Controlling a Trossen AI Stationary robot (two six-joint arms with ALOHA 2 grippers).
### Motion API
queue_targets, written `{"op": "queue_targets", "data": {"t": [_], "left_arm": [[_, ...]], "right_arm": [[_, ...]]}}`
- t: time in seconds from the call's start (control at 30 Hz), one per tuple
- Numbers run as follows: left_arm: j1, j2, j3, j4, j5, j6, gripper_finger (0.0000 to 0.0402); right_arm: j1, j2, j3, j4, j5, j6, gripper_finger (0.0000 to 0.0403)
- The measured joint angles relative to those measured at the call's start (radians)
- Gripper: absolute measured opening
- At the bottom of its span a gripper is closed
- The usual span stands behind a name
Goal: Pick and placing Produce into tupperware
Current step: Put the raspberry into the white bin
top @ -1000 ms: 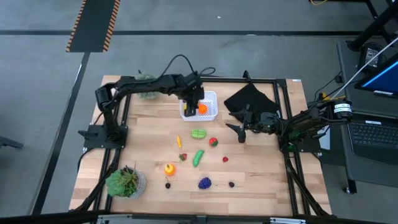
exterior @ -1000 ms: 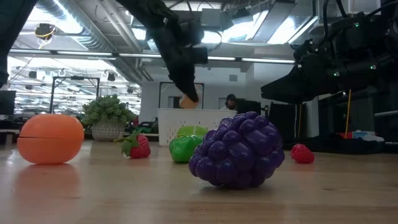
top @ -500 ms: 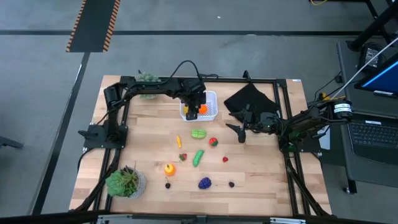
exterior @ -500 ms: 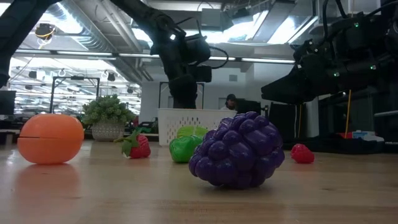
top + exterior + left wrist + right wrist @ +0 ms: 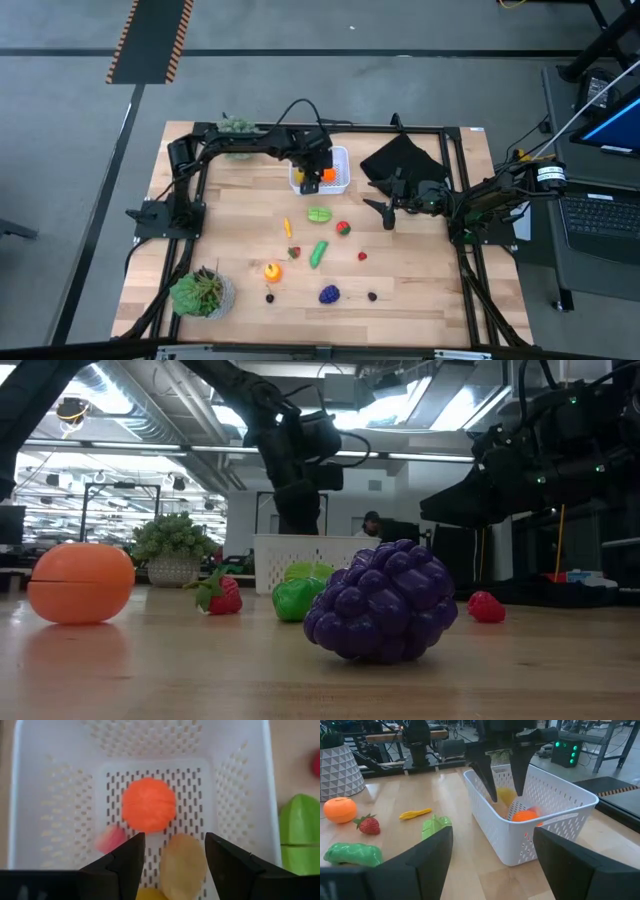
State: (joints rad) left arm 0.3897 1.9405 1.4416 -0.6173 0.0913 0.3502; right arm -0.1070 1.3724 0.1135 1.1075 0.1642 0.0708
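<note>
The white tupperware (image 5: pixel 343 160) stands at the table's far middle. My left gripper (image 5: pixel 175 840) reaches down into it, open. A tan piece of produce (image 5: pixel 182 865) lies on the tub floor between its fingers with a gap on either side. Beside it in the tub (image 5: pixel 60 770) lie an orange ball (image 5: pixel 149 804), a pink piece (image 5: pixel 111 838) and a yellow piece (image 5: pixel 150 894). More produce lies on the wood nearer the front: a green halved piece (image 5: pixel 319 214), a strawberry (image 5: pixel 293 252), purple grapes (image 5: pixel 328 294). My right gripper (image 5: pixel 388 212) waits open at the right.
A black cloth (image 5: pixel 400 158) lies right of the tub. One potted plant (image 5: pixel 203 292) stands at the near left corner, another (image 5: pixel 238 128) at the far left. Loose produce is scattered over the table's middle, including an orange (image 5: pixel 272 270) and a green piece (image 5: pixel 318 253).
My left gripper has gone down into the tub with the tan piece, which a second ago was held above the rim and now lies on the tub floor. My right gripper has kept still.
</note>
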Motion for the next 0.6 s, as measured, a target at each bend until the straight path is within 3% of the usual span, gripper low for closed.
{"op": "queue_targets", "data": {"t": [0.2,0.6], "left_arm": [[-0.006,-0.057,0.0,-0.015,-0.002,0.025,0.0196],[-0.016,-0.332,-0.033,-0.013,0.014,0.027,0.0201]], "right_arm": [[0.0,0.0,0.0,-0.027,0.001,0.0,0.0278],[0.0,0.0,0.0,-0.029,0.002,0.042,0.0278]]}}
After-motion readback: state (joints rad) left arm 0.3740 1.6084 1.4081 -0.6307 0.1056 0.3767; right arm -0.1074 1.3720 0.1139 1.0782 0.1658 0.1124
